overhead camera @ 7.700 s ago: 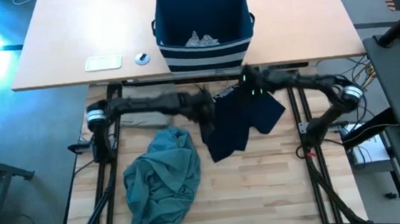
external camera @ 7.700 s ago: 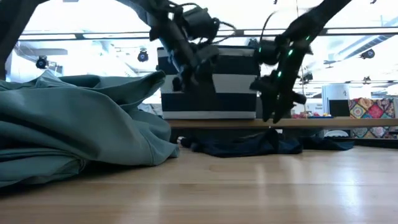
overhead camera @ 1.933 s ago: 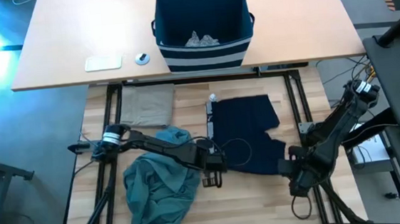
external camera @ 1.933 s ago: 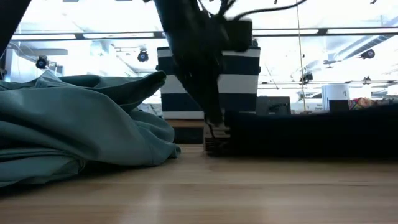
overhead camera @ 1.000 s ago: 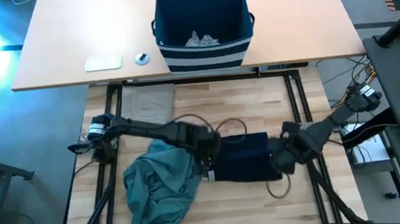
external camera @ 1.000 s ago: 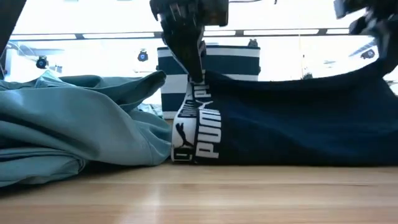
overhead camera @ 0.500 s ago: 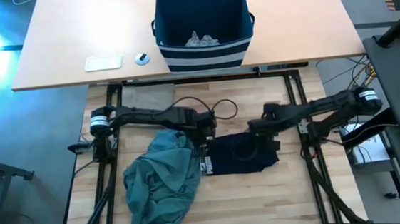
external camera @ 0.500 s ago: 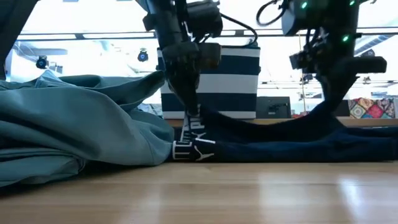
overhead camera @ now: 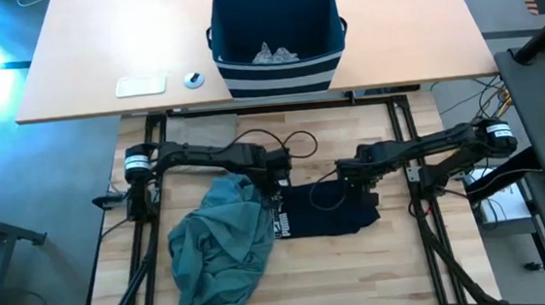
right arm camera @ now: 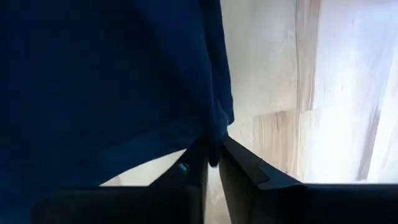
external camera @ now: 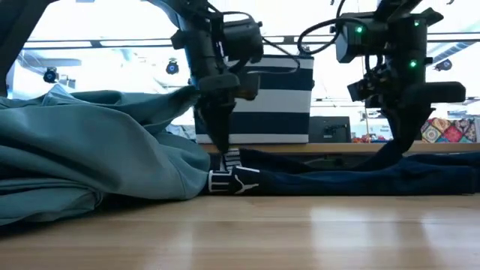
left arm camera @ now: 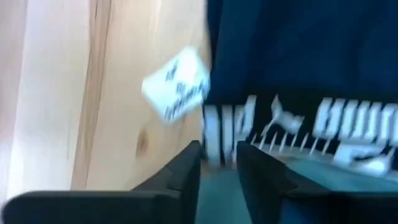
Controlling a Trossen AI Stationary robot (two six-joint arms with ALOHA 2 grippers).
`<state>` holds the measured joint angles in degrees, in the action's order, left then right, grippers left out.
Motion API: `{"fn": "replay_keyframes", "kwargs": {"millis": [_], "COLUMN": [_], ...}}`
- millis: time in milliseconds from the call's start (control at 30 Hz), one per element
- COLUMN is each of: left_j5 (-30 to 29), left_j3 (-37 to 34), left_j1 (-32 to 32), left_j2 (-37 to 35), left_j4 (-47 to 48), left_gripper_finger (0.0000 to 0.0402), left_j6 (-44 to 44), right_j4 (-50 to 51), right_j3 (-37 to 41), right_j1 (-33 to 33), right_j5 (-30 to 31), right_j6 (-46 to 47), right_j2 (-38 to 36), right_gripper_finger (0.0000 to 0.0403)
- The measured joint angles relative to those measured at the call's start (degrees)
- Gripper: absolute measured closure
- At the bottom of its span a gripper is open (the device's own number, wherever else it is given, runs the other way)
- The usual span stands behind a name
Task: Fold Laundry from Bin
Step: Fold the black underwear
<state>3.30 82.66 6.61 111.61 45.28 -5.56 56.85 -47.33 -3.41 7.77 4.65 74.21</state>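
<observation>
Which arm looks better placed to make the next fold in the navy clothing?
Right, probably: its tool pinches the navy garment at its edge, while the left tool hangs open above the waistband, holding nothing.

navy garment (overhead camera: 328, 209) flat on table; teal garment (overhead camera: 220, 247) beside; bin (overhead camera: 276, 38) beyond

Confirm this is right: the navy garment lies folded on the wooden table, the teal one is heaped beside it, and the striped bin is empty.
Not quite: the bin is not empty. The high view shows small grey pieces on its floor. The rest holds: the navy garment lies folded on the wooden table, with the teal one heaped beside it.
</observation>
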Motion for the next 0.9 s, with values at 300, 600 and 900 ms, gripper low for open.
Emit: {"fn": "replay_keyframes", "kwargs": {"millis": [300,600,900], "left_j5": [1.3,4.8,4.2], "left_j3": [1.6,0.2,0.6], "left_j1": [-2.3,-12.0,-15.5], "left_j2": [-0.3,4.0,11.3], "left_j4": [6.2,-13.3,-15.2], "left_gripper_finger": [0.023,0.0232,0.025], "left_j6": [-5.5,-11.5,-14.4], "right_j4": [5.8,-3.5,-15.3], "right_j3": [-5.0,-0.1,12.8], "right_j1": [0.7,11.0,19.8], "right_j5": [-0.6,-12.8,-16.4], "right_j6": [9.9,19.3,30.7], "right_j2": [-1.8,-4.0,0.0], "right_gripper_finger": [0.0247,0.0209,0.0209]}}
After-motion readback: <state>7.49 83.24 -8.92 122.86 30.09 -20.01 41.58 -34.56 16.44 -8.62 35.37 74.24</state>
